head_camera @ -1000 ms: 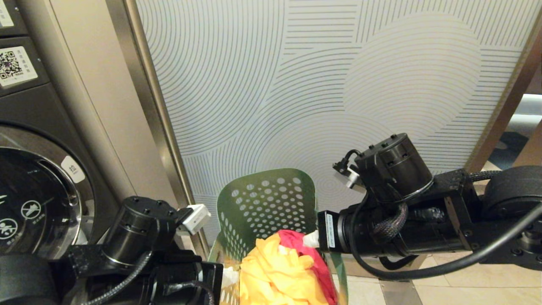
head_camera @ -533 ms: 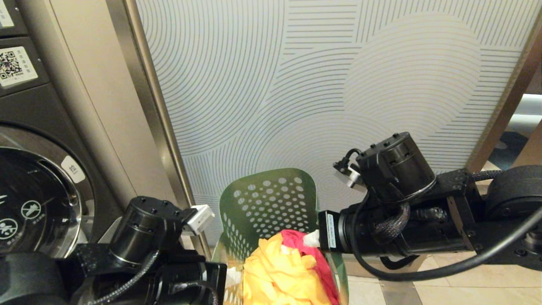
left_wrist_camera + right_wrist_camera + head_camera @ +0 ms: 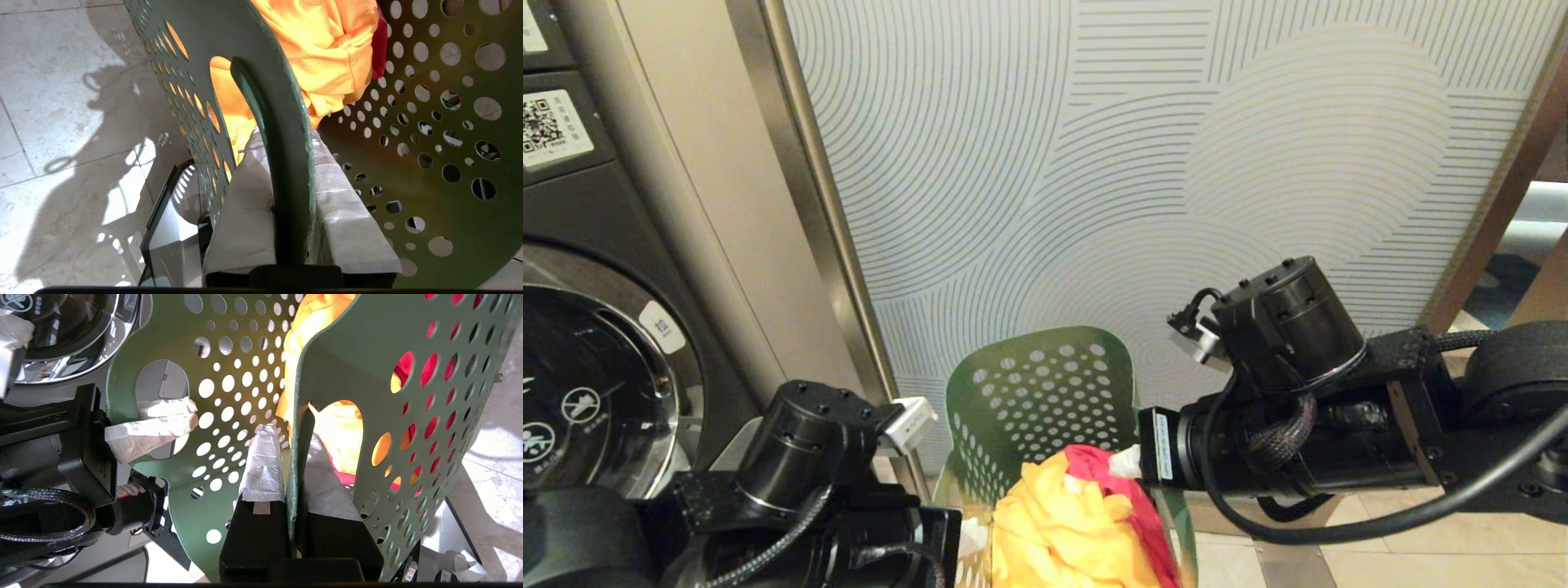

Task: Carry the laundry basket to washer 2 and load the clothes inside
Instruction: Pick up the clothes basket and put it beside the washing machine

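Green laundry basket point(image 3: 1045, 392) held by both grippers

Left gripper point(image 3: 286, 192) and right gripper point(image 3: 292, 465) each clamp a basket wall; yellow garment point(image 3: 1062, 523) inside.

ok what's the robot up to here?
It is holding the green basket by two opposite walls. The left end effector is shut on one wall next to a handle cut-out, and the right end effector is shut on the opposite wall. Yellow and red clothes are piled inside. A washer with its door closed stands to the robot's left; its number is not visible.
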Robot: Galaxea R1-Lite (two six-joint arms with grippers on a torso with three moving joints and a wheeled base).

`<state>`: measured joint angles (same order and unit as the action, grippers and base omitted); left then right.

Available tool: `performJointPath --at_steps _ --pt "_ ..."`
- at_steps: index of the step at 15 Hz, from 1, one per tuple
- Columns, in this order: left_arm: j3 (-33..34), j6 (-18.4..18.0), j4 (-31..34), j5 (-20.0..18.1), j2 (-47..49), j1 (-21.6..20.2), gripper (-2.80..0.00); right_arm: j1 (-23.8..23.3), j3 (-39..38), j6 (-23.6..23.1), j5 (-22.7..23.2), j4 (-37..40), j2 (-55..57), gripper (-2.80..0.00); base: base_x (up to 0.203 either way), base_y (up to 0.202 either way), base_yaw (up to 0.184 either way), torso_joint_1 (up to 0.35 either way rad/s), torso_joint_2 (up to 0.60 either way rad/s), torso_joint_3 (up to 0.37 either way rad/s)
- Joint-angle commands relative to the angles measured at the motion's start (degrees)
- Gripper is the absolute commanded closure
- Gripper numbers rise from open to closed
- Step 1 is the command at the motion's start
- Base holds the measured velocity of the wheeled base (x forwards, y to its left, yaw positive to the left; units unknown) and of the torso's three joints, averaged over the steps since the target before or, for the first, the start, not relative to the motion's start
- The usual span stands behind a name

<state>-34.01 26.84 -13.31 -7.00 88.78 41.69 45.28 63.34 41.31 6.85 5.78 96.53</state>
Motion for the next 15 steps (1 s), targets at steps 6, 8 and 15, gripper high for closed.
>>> performJointPath --at_steps 6,8,15 --pt "-0.2 0.2 -1.4 0.0 1.5 0.0 0.0 0.0 -0.9 0.3 0.2 -1.6 0.4 0.0 -0.001 -0.004 0.098 0.003 0.0 0.002" --pt "-0.2 0.2 -1.5 0.0 1.8 0.0 0.0 0.0 -0.7 0.3 0.2 -1.6 0.9 0.0 -0.001 -0.008 0.174 0.001 0.0 0.003" --pt "0.1 0.6 -1.5 0.1 2.2 0.0 0.0 0.0 -0.9 -0.1 0.3 -4.2 2.2 0.0 -0.001 -0.009 0.178 0.001 0.0 0.002"
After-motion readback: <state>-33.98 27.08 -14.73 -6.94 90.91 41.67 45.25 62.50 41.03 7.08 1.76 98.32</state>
